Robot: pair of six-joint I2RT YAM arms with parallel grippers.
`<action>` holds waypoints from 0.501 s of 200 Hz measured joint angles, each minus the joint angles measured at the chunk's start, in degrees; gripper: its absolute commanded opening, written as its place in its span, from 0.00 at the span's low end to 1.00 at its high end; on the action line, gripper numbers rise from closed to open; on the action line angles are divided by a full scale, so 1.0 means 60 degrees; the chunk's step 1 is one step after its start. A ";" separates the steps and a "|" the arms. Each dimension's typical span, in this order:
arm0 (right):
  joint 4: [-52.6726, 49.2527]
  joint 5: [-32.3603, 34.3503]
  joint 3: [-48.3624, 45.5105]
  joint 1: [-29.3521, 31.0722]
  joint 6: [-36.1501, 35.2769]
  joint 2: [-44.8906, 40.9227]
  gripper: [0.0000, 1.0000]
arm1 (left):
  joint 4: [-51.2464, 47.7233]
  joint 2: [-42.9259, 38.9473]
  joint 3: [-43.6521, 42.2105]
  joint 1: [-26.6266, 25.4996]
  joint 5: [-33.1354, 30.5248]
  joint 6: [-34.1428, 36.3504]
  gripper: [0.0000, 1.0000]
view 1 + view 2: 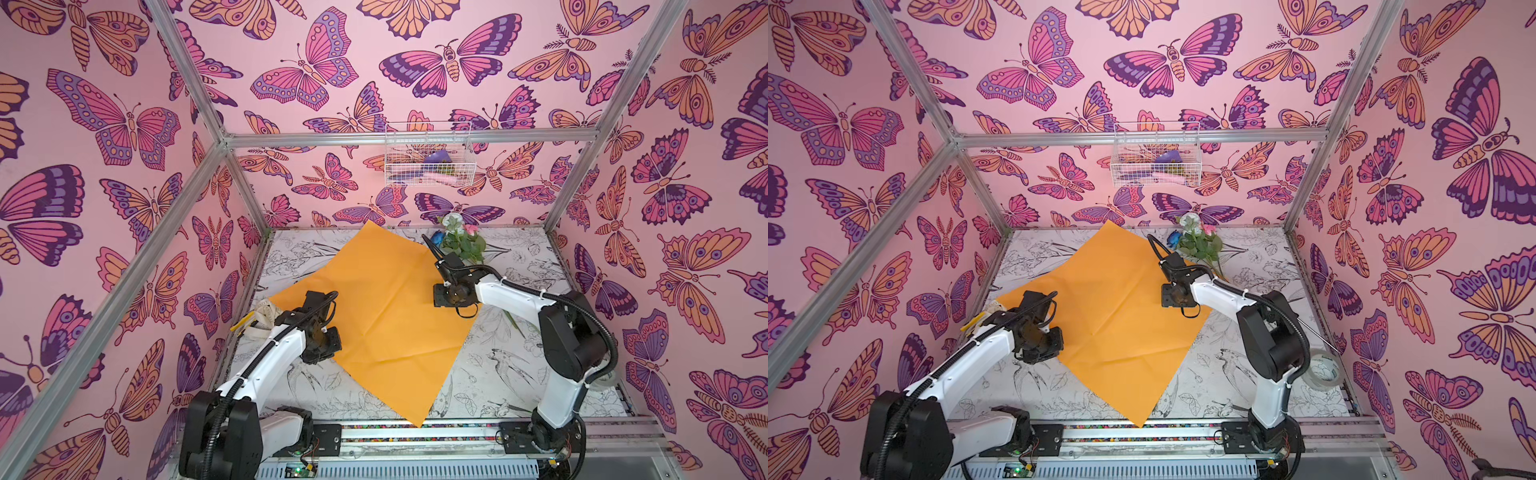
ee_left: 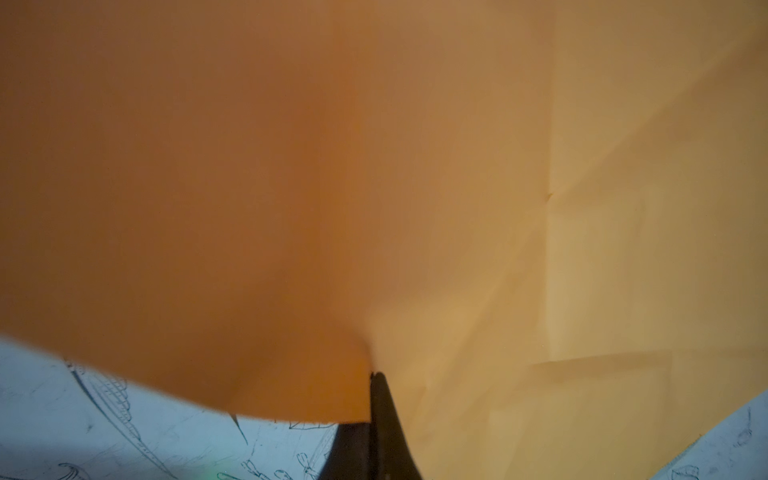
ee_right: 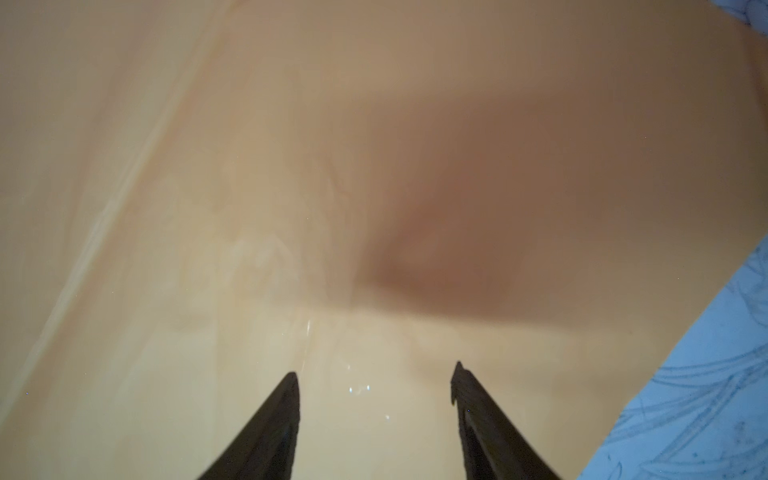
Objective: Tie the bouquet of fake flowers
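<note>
Some of the scene is masked. In both top views the fingers are hard to pick out against the arms' black wrists, and only the wrist cameras show them plainly. The fake flowers, with pink, white and blue blooms over green leaves, lie just beyond the right fingers, by the far edge of the orange wrapping paper. Their stems pass under the right arm and are hidden there.

Behind the left fingers, a cream bundle and a yellow object are half covered by the arm and cannot be identified. The contents of the wire basket on the back wall are too small to make out. A roll of clear tape sits well outside the right fingers.

The left fingers are clenched on the sheet's edge, and the paper bulges up from the pinch. The right fingers stand parted and grip nothing, pointing at the sheet close to where it meets the printed worktop. Whether their tips touch the paper cannot be told. The sheet spreads between the two sets of fingers.
</note>
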 measured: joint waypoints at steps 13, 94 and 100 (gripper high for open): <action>0.0073 -0.0044 0.0229 -0.0189 -0.0113 0.0455 0.61 | -0.0142 -0.0004 0.0069 -0.0007 0.0364 0.0055 0.00; 0.0605 0.0007 -0.0583 -0.0809 -0.0157 0.0565 0.60 | -0.0364 0.0244 0.0138 -0.0295 0.1071 -0.0266 0.00; 0.0674 0.0004 -0.0769 -0.0863 -0.0091 0.0444 0.60 | -0.0328 0.0277 0.0131 -0.0295 0.1024 -0.0313 0.00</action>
